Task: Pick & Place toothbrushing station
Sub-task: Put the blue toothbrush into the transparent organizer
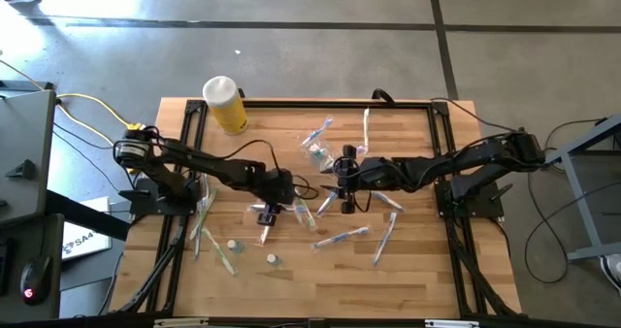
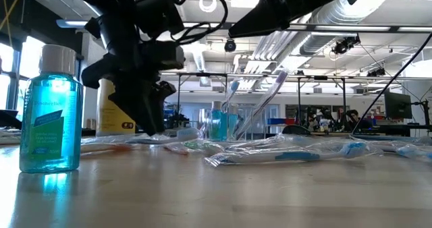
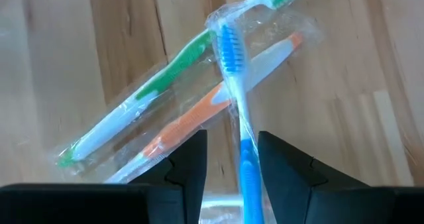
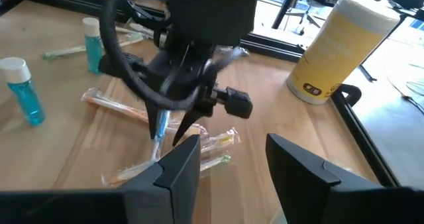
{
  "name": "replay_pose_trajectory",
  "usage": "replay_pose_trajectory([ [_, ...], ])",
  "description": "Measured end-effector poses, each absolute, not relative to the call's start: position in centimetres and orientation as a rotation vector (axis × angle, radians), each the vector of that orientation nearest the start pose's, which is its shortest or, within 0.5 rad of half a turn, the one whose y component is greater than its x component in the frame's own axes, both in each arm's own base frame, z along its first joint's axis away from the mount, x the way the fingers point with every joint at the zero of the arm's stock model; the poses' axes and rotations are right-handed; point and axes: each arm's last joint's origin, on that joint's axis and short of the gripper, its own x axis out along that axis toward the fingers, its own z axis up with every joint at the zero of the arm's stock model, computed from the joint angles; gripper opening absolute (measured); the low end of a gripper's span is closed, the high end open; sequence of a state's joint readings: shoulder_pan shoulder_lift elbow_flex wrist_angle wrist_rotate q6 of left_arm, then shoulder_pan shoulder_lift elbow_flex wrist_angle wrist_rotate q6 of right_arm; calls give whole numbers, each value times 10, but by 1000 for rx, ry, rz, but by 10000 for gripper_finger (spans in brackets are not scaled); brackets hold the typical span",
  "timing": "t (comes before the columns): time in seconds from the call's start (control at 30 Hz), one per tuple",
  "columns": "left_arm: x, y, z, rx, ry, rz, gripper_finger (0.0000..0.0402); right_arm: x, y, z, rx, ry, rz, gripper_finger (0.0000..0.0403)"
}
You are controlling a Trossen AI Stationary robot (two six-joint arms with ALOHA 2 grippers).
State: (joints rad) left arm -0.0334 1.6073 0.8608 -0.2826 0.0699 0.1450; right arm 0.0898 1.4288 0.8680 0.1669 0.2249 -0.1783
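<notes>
My left gripper [image 1: 266, 227] stands left of the table's middle, tilted down and still part open around a blue toothbrush [image 3: 232, 58] in a clear wrapper. The brush's head reaches out over a green toothbrush [image 3: 142, 85] and an orange one [image 3: 199, 114], both wrapped and flat on the wood. My right gripper [image 4: 233, 143] hovers open above the table's middle, with nothing between its fingers, facing the left gripper. A clear holder cup [image 2: 236, 123] stands farther back with toothbrushes leaning upright in it. My left gripper has the blue toothbrush's handle [image 3: 246, 159] between its two fingers, wrapper and all. The fingers slant down from above and lie along the brush, whose head points out past their free ends. I cannot tell whether the head touches the wrapped brushes below.
A yellow cylinder with a white cap [image 1: 225, 103] stands at the far left. Small blue bottles [image 2: 50, 110] stand near the front. Wrapped toothbrushes [image 1: 340, 239] lie scattered over the wood. A black frame rail [image 1: 194, 134] borders the work area.
</notes>
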Motion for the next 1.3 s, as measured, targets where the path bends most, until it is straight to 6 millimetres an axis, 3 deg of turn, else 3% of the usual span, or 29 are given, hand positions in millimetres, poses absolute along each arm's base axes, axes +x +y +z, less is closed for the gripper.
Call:
replay_pose_trajectory([
  [0.5, 307, -15, 144, 30, 1041, -254, 127, 310, 22, 248, -196, 407, -104, 164],
  [0.67, 307, -15, 144, 31, 1043, -252, 92, 309, 23, 247, -186, 419, -78, 164],
  [0.87, 306, -16, 143, 9, 1049, -279, 16, 309, 23, 246, -183, 426, -59, 164],
  [1.3, 307, -16, 151, -20, 1106, -247, 8, 309, 23, 245, -183, 433, -58, 164],
])
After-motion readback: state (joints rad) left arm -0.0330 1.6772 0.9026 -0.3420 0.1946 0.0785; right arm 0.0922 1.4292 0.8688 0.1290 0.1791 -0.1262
